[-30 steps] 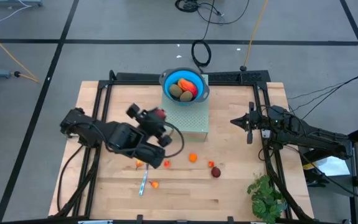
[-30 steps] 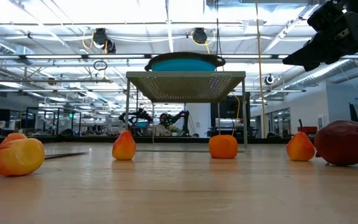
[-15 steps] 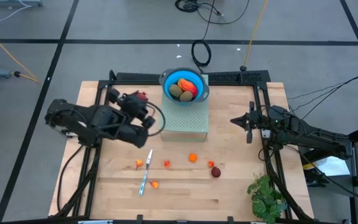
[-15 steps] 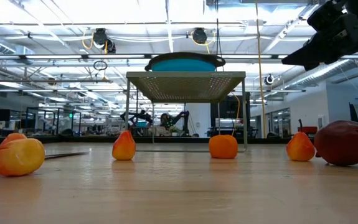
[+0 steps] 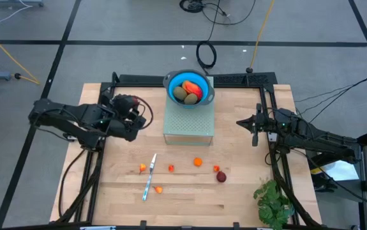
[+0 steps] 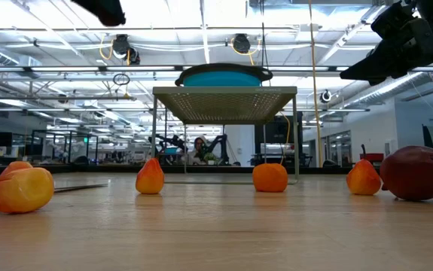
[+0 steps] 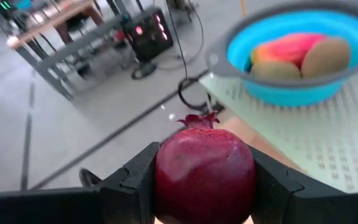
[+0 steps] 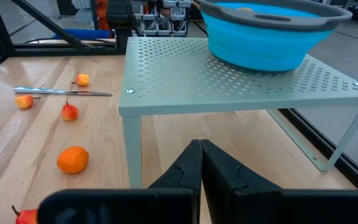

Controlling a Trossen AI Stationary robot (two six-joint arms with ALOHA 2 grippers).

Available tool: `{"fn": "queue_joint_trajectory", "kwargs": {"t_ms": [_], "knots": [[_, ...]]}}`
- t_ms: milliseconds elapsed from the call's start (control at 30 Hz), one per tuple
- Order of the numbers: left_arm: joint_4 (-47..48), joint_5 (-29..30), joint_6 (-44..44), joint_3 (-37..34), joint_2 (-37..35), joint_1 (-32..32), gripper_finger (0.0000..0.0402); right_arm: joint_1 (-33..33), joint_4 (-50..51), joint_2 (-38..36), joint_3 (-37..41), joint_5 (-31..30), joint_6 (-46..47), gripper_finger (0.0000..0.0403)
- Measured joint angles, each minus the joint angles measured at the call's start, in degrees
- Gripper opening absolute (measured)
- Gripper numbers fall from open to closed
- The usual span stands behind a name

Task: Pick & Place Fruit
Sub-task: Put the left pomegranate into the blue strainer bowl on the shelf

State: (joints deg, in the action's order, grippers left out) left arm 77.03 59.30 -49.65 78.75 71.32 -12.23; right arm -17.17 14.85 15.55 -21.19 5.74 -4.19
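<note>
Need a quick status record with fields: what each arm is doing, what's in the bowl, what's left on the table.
left gripper: jaws shut on a dark red pomegranate, raised left of the rack
right gripper: jaws shut, empty, waiting right of the rack
bowl: blue, on the pale green perforated rack; holds two olive-brown ovals and a red-orange oblong
fruit left on table: small orange and red pieces in a loose row, plus a maroon ball
knife: flat among the left pieces
plant: front right corner
</note>
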Motion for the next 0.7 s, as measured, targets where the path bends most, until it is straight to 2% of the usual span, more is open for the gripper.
{"fn": "queue_joint_trajectory", "kwargs": {"t_ms": [233, 600, 700], "knots": [[-14.2, -10.3, 8.2, -11.0, -6.0, 4.3, 0.0177, 0.0, 0.0, 0.0, 0.0, 0.0, 0.0, 0.0000], [-40.8, -41.4, 24.0, -23.0, -14.0, 13.1, 0.0177, 0.0, 0.0, 0.0, 0.0, 0.0, 0.0, 0.0000], [-51.0, -49.8, 26.5, -25.9, -15.7, 15.4, 0.0177, 0.0, 0.0, 0.0, 0.0, 0.0, 0.0, 0.0000]]}}
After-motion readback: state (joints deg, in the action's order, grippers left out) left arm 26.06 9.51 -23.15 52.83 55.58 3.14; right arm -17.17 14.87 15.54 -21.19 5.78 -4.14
